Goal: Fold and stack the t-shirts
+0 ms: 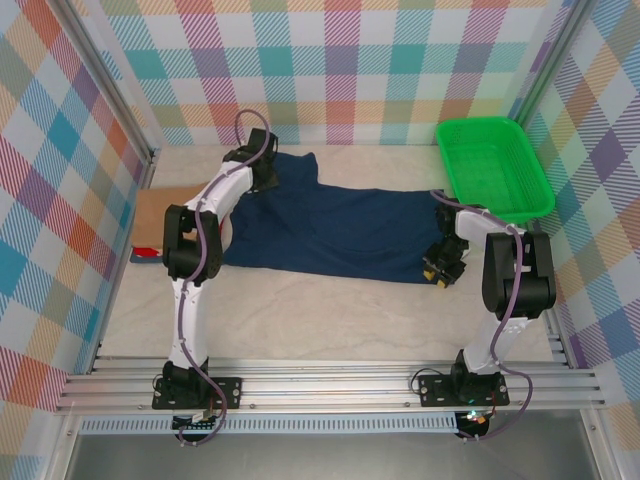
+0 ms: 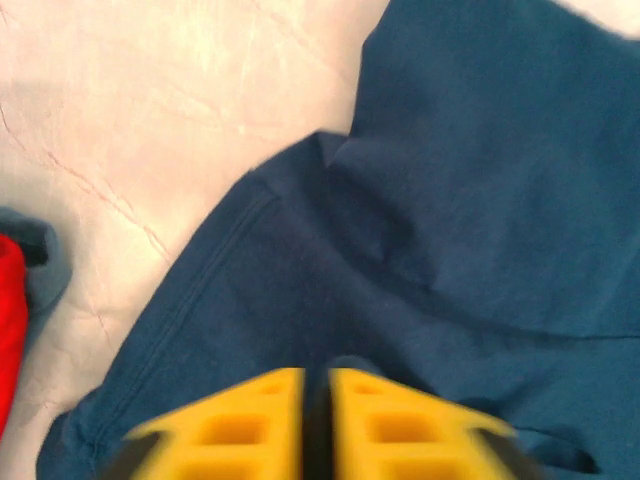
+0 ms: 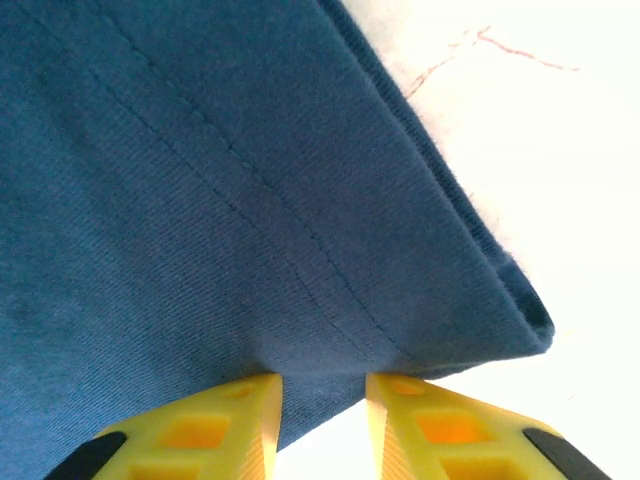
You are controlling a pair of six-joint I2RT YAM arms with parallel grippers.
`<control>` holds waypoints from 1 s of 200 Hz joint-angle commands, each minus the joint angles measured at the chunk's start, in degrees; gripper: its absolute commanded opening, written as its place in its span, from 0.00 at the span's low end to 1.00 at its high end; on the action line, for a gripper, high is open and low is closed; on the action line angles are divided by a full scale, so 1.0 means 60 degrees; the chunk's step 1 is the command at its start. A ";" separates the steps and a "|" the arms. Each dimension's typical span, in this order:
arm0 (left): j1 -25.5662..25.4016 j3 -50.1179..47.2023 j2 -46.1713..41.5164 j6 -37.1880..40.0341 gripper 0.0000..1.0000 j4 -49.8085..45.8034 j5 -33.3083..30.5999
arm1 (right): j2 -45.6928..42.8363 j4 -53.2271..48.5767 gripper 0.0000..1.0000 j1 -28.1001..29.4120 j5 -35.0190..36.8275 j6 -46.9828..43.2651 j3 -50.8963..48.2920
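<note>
One navy t-shirt [image 1: 340,225] lies spread across the middle of the table [image 1: 330,320], not yet a compact packet. A tan shirt [image 1: 160,212] sits folded at the left edge, so I judge the task partway: the navy one needs finishing and stacking. From above, the left gripper [image 1: 262,172] is at the shirt's far left corner and the right gripper [image 1: 440,270] at its near right corner, close to the green basket [image 1: 495,165]. The left wrist view adds a red shirt [image 2: 8,320] and blurred fingers nearly together; whether they pinch cloth I cannot tell. The right wrist view shows the stitched hem and that gripper's fingers apart, nothing clamped.
</note>
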 commanded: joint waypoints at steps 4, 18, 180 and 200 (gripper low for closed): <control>0.0103 0.0562 0.0009 -0.0434 0.53 -0.0988 -0.0351 | -0.0065 -0.0265 0.36 0.0201 0.0251 -0.0356 0.0227; 0.0077 0.0318 -0.0503 -0.0777 0.56 -0.1317 -0.0674 | -0.0448 -0.0567 0.38 0.0362 0.0392 -0.0424 0.0682; -0.0392 -0.6903 -0.3825 -0.3158 0.29 0.0272 0.2030 | 0.2107 0.0924 0.30 0.2330 -0.1380 0.4152 0.3191; -0.0396 -0.6973 -0.3583 -0.3077 0.28 0.0176 0.1754 | 0.2167 0.0895 0.31 0.2327 -0.1160 0.4110 0.3326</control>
